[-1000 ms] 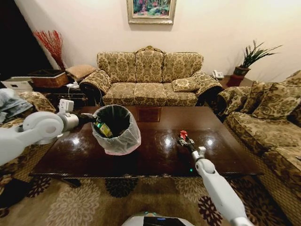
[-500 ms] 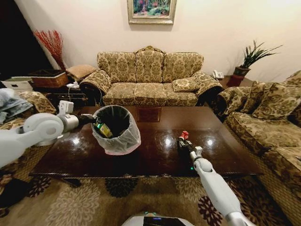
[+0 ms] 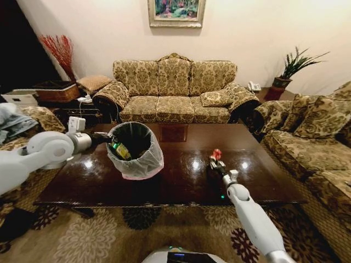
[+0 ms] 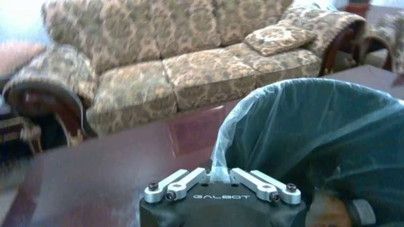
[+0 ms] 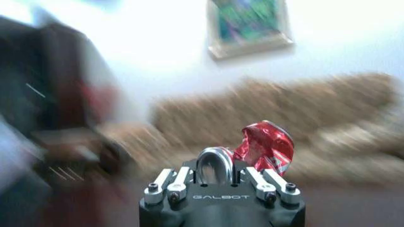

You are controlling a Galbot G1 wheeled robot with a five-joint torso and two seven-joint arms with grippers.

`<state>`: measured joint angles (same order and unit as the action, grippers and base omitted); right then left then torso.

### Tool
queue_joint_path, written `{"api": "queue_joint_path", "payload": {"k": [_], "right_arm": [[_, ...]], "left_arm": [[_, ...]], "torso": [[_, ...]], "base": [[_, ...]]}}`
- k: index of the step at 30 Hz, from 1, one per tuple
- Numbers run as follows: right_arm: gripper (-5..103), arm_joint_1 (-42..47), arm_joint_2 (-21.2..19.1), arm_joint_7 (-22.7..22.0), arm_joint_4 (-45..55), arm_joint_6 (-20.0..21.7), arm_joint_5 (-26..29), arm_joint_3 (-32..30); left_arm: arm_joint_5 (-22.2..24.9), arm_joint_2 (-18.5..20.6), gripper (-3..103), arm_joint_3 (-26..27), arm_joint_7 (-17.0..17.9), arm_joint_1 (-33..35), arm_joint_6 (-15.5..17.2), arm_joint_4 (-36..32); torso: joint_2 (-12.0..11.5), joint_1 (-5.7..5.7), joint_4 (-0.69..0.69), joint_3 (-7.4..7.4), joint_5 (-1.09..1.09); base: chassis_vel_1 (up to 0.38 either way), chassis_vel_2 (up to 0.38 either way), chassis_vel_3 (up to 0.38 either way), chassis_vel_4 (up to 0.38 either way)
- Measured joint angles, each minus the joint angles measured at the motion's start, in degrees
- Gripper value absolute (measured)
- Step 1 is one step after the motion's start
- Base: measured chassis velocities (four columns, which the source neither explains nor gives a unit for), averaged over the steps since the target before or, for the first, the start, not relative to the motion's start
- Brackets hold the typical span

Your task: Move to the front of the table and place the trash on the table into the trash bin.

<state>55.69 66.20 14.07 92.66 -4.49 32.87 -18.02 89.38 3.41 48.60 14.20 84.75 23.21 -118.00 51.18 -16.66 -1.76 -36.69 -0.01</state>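
The dark glossy table (image 3: 181, 183) lies just in front of me. On its left part stands the trash bin (image 3: 135, 152), lined with a whitish bag, with a green-and-yellow bottle (image 3: 118, 149) inside. My left gripper (image 3: 102, 137) is at the bin's left rim. In the left wrist view this gripper (image 4: 219, 174) is shut on the bag's edge of the trash bin (image 4: 315, 127). My right gripper (image 3: 217, 163) hangs a little above the table's right half, shut on a crumpled red can (image 3: 216, 155). The can (image 5: 266, 147) sticks up from the right gripper (image 5: 218, 171).
A patterned sofa (image 3: 174, 93) stands beyond the table, and another sofa (image 3: 312, 137) runs along the right. At the left is a side table with a woven basket (image 3: 57, 91). A potted plant (image 3: 290, 68) is at the back right. Patterned carpet (image 3: 104, 235) lies under me.
My right gripper has risen slightly with the red can in it. The left arm and the bin have stayed where they were.
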Motion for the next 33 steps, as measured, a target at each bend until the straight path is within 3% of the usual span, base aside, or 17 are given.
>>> {"api": "queue_joint_path", "payload": {"k": [5, 7, 13, 19, 26, 29, 33], "right_arm": [[34, -0.46, -1.04, 2.21, 14.62, 4.5, 7.98, 3.14], [34, -3.03, -1.98, 2.7, 21.55, 7.56, 14.97, 7.15], [34, -13.74, -2.71, 3.16, 26.12, 11.75, 25.74, 17.11], [34, -18.51, -3.33, 6.16, 25.68, 13.57, 27.46, 22.14], [30, -20.05, -3.27, 6.65, 23.23, 14.55, 22.76, 26.68], [44, -20.12, -2.84, 6.65, 22.23, 14.59, 20.87, 27.58], [55, -20.09, -2.72, 6.57, 21.87, 14.62, 20.21, 27.7]], "left_arm": [[-1.75, 0.56, 2, -0.27, -1.22, 0.51, -0.14, -2.78], [-2.18, 1.19, 2, -0.27, -1.95, 0.61, -0.14, -4.12], [-0.62, 1.71, 2, -0.25, -1.92, 0.6, -0.09, -6.33], [0.02, 1.4, 2, -0.19, -1.4, 0.41, -0.03, -6.84], [1.41, 1.23, 2, 0.29, -0.88, -0.05, -0.12, -7.61], [1.63, 0.53, 2, 0.31, -0.71, -0.09, -0.12, -7.82], [1.65, 0.06, 2, 0.29, -0.71, -0.1, -0.11, -7.89]], "torso": [[0.0, 0.0, -0.01, 0.0, -0.02], [0.01, 0.01, 0.02, 0.01, 0.03], [0.01, 0.0, -0.01, 0.0, 0.0], [0.01, 0.0, -0.01, 0.01, 0.0], [0.01, 0.0, 0.01, 0.0, 0.02], [0.01, 0.0, 0.0, 0.0, 0.02], [0.01, 0.0, 0.0, 0.01, 0.01]], "base": [[0.0, 0.0, 0.0, 0.0], [0.0, 0.0, 0.0, 0.0], [0.0, 0.0, 0.0, 0.0], [0.0, 0.0, 0.0, 0.0], [0.0, 0.0, 0.0, 0.0], [0.0, 0.0, 0.0, 0.0], [0.0, 0.0, 0.0, 0.0]]}}
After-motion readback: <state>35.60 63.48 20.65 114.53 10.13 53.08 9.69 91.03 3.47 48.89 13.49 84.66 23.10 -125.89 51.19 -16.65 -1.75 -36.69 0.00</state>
